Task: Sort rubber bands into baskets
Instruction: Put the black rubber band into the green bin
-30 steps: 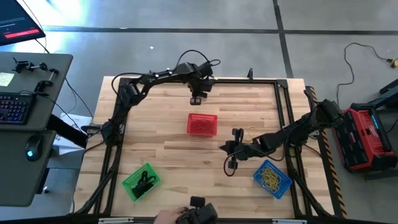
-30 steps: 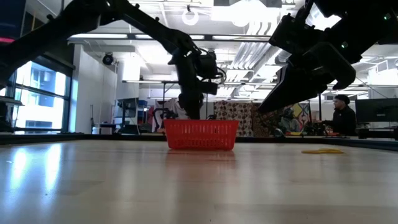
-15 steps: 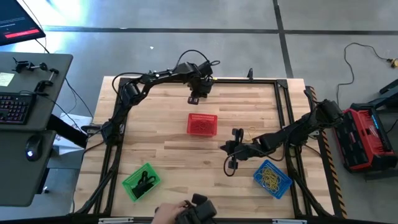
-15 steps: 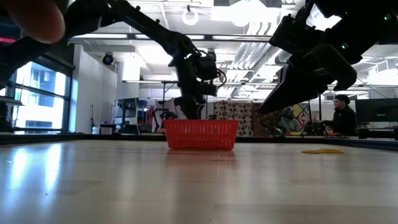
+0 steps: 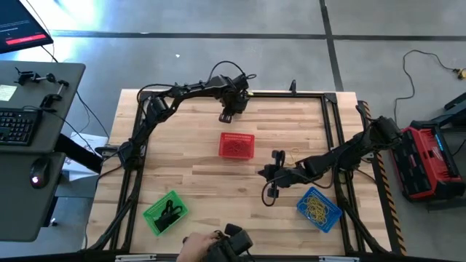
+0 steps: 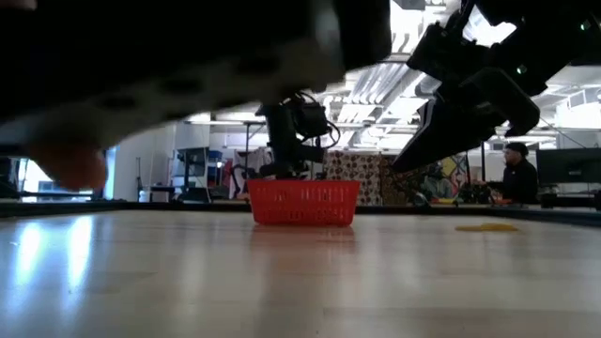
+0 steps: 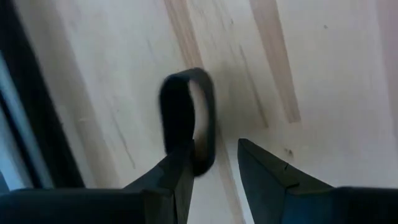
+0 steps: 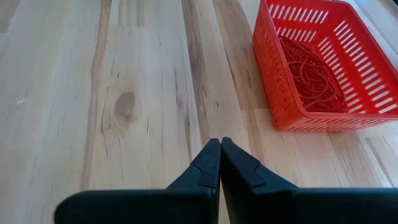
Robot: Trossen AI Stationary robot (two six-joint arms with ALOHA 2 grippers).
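Observation:
A black rubber band [image 7: 186, 118] lies flat on the wood near the table's far edge. My left gripper [image 7: 214, 152] points down over it, open, with the band's nearer end [image 7: 202, 163] between its fingers; in the high view it [image 5: 228, 114] stands just beyond the red basket [image 5: 237, 145]. The red basket holds reddish-brown bands [image 8: 311, 68]. My right gripper [image 8: 219, 143] waits shut above bare wood right of the table's middle [image 5: 265, 173]. The green basket [image 5: 166, 212] holds black bands and the blue basket [image 5: 318, 207] yellow ones. My left gripper comes at the black band from above. One finger [image 7: 171, 180] overlaps the band's nearer end [image 7: 198, 167] in the wrist view. I cannot tell whether it touches the band. The band lies flat on the table.
A loose yellow band [image 6: 486, 227] lies on the wood to the right of the red basket. A person's hand [image 5: 195, 246] holds a dark object [image 5: 233, 244] at the near edge and blocks the upper left of the low view. The black frame rail [image 5: 291, 93] runs along the far edge.
My left gripper has sunk toward the table behind the red basket and rolled about its own axis. At the near edge the person's hand with the dark object has moved in front of the low camera.

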